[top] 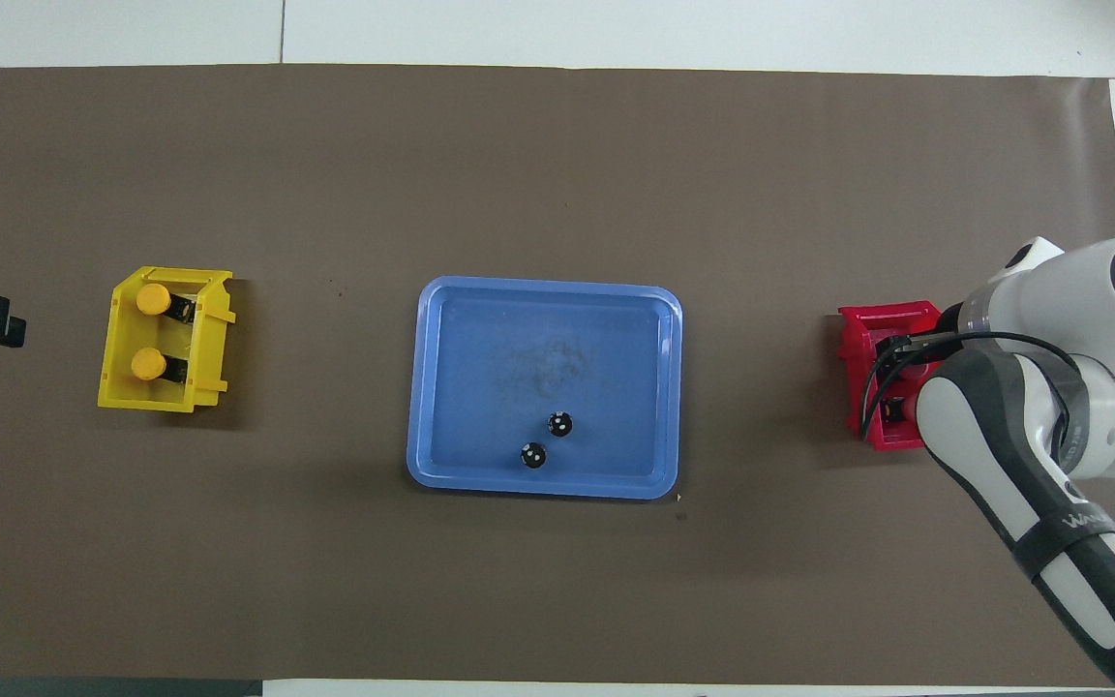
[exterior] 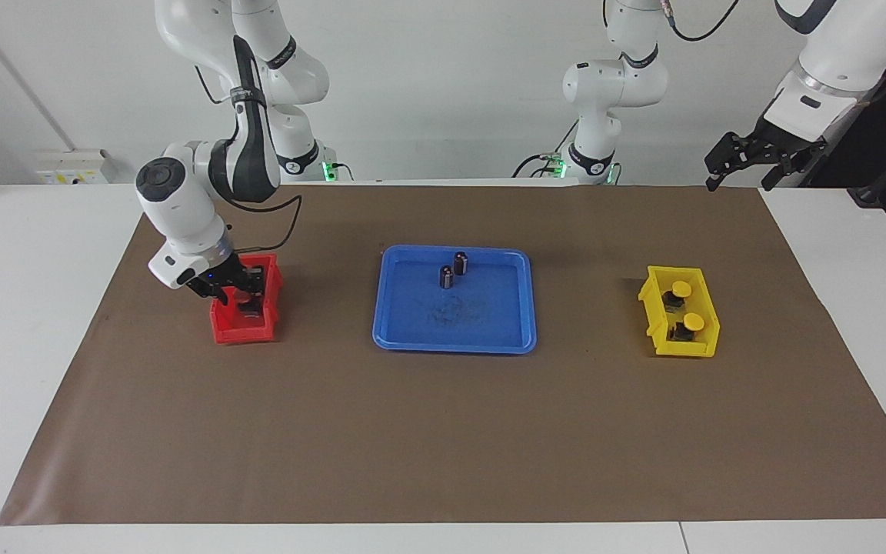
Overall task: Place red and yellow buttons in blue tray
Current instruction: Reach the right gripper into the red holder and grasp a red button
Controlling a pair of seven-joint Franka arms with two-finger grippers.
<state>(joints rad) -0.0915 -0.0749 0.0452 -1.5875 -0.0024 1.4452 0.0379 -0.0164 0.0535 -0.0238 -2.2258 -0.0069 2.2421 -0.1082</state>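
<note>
Blue tray (exterior: pixel 412 327), right claw (exterior: pixel 239 296) in red bin (exterior: pixel 243 332)

You are looking from high up across brown mat (exterior: pixel 443 431), facing robots. Other camera is looking steeply down from above robots. Both are showing same mat, flipped around.

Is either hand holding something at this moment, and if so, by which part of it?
It cannot be told. The right hand is down inside the red bin, which hides its contents. The left hand waits in the air, holding nothing.
</note>
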